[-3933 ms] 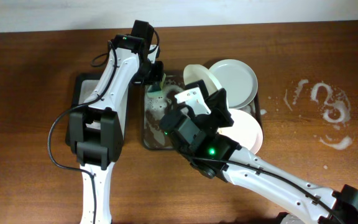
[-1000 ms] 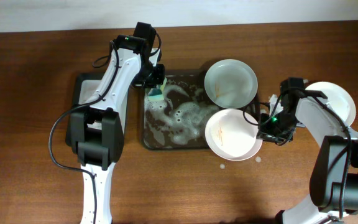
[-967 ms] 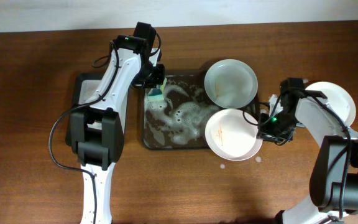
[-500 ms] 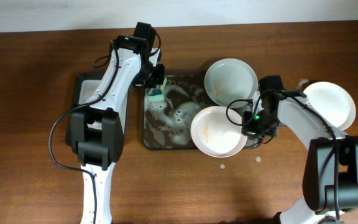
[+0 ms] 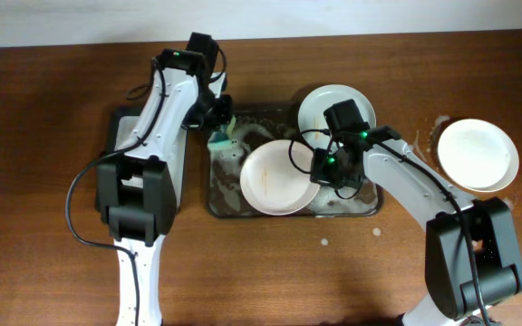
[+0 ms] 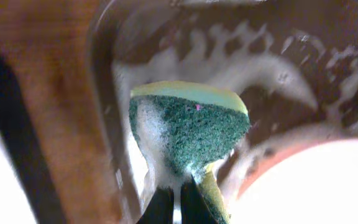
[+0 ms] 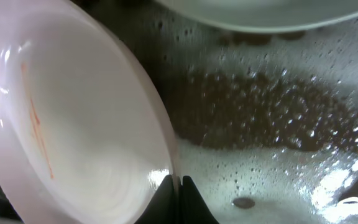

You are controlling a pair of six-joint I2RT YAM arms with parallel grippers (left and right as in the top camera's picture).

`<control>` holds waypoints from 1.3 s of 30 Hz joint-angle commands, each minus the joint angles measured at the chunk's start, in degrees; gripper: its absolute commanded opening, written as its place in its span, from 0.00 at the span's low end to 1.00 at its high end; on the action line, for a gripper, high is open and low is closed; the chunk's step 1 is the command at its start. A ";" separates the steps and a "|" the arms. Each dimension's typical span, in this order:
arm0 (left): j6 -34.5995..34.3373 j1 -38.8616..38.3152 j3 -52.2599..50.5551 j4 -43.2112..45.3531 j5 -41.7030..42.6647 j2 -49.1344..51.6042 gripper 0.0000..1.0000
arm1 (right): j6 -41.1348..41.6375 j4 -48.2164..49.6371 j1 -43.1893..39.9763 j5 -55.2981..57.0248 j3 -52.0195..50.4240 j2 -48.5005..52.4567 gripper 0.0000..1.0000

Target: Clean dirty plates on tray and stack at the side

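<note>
The dark tray (image 5: 226,206) holds white suds. My right gripper (image 5: 319,172) is shut on the rim of a white plate with orange-red smears (image 5: 275,177), holding it over the tray's middle; the plate also shows in the right wrist view (image 7: 73,124). A second plate (image 5: 326,100) lies at the tray's back right, partly under the right arm. A third plate (image 5: 477,154) lies on the table at the far right. My left gripper (image 5: 219,129) is shut on a soapy green-and-yellow sponge (image 6: 188,127) at the tray's back left corner, beside the held plate.
A smaller narrow dark tray (image 5: 119,127) lies left of the main tray, under the left arm. Suds spots (image 5: 429,127) mark the table near the right plate. Two droplets (image 5: 326,242) lie in front of the tray.
My right gripper has carried the smeared plate leftward from the tray's right edge to over its middle. My left gripper with the sponge shifted slightly left.
</note>
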 commanded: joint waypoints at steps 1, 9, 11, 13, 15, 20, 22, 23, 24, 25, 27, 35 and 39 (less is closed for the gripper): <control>-0.04 1.07 9.40 -5.51 1.25 0.17 0.01 | 2.16 1.40 1.60 4.15 0.98 0.09 0.04; 0.20 0.22 18.58 -12.11 1.22 0.20 0.01 | 3.21 5.81 2.80 3.08 0.98 3.85 0.05; 1.07 0.20 18.58 -11.96 1.22 0.20 0.01 | 3.17 6.27 3.17 0.39 0.96 5.60 0.09; 1.70 0.20 18.58 -11.72 1.20 0.20 0.01 | 3.19 6.14 4.00 -1.31 0.96 6.75 0.18; 2.54 0.22 18.58 -11.65 1.22 0.20 0.01 | 3.17 6.23 4.92 -1.29 0.96 6.84 0.22; 3.04 0.20 18.58 -11.21 1.20 0.20 0.01 | 3.23 7.04 5.75 3.28 0.96 6.86 0.30; 4.66 0.22 18.58 -11.28 1.20 0.20 0.01 | 3.21 8.15 5.60 4.59 0.96 6.88 0.30; 5.07 0.24 18.58 -11.26 1.22 0.20 0.01 | 3.21 8.83 5.53 5.11 0.94 6.88 0.30; 5.09 0.24 18.58 -11.28 1.22 0.20 0.01 | 3.21 9.01 5.49 6.64 0.92 6.88 0.29; 5.09 0.24 18.58 -11.39 1.22 0.20 0.01 | 3.19 9.09 5.49 6.71 0.92 6.88 0.25; 5.09 0.24 18.51 -11.91 1.25 0.20 0.01 | 3.19 9.68 5.49 6.69 0.81 6.97 0.24; 5.07 0.20 18.51 -12.52 4.87 0.20 0.01 | -1.70 13.35 -1.25 -10.27 0.22 10.38 0.13; 5.07 0.07 17.38 -12.52 6.86 0.22 0.01 | -4.61 13.27 -1.84 -12.90 0.02 10.38 0.08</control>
